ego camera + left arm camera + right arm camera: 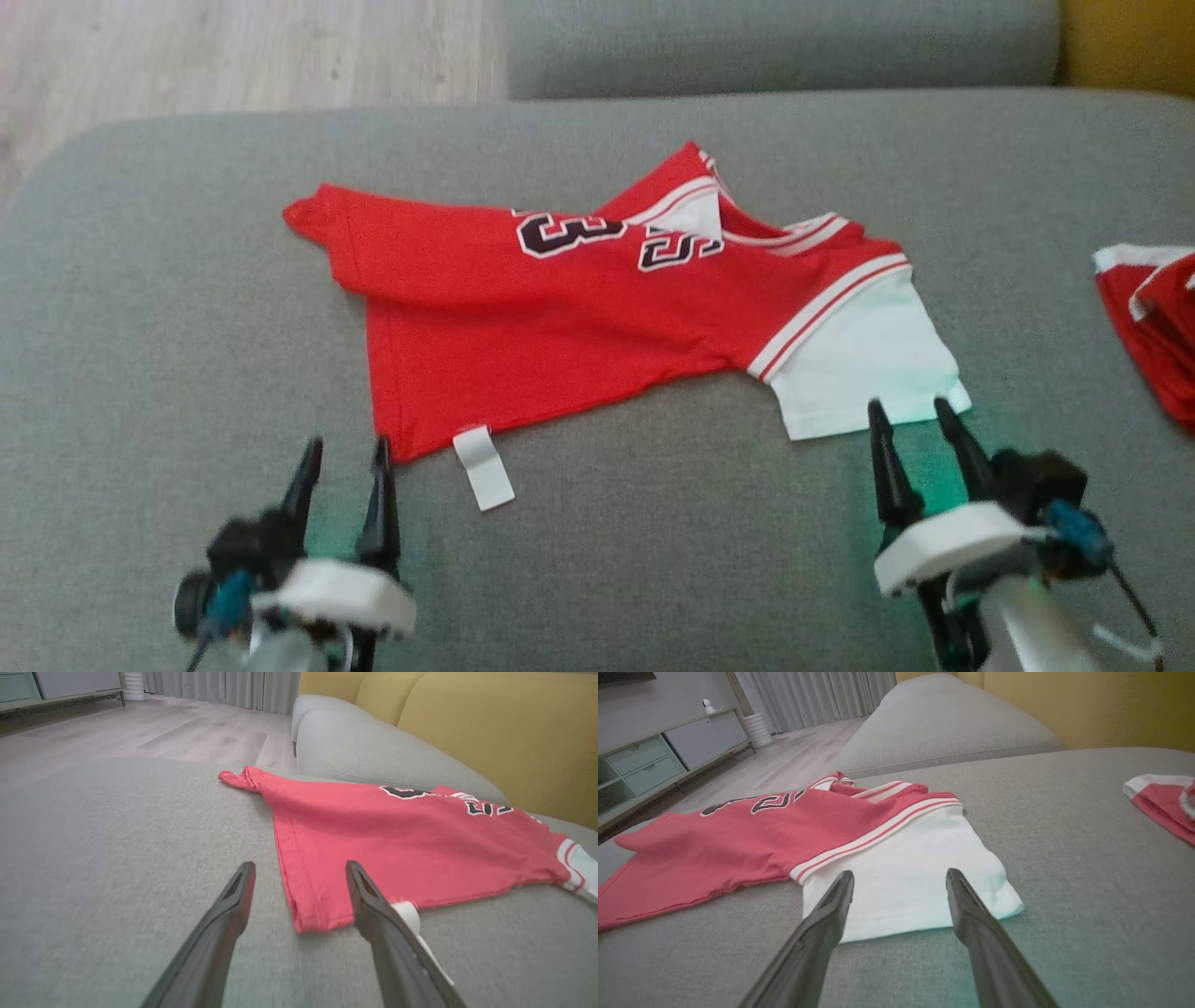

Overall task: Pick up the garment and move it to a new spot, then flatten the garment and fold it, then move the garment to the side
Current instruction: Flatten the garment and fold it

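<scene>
The garment (569,317) is a red jersey with black numbers, white-striped trim and a white sleeve, lying spread and partly folded on the grey sofa seat (653,541). A white label sticks out from its near hem. My left gripper (347,451) stands open just short of the red hem's near corner (317,919), not touching it. My right gripper (910,409) is open too, its fingertips at the near edge of the white sleeve (906,877). Nothing is held between either pair of fingers.
A second red and white cloth (1153,317) lies at the seat's right edge. Behind are a grey cushion (775,42) and a yellow backrest (504,732). Wooden floor (233,56) lies past the sofa's far left; a low cabinet (654,760) stands across the room.
</scene>
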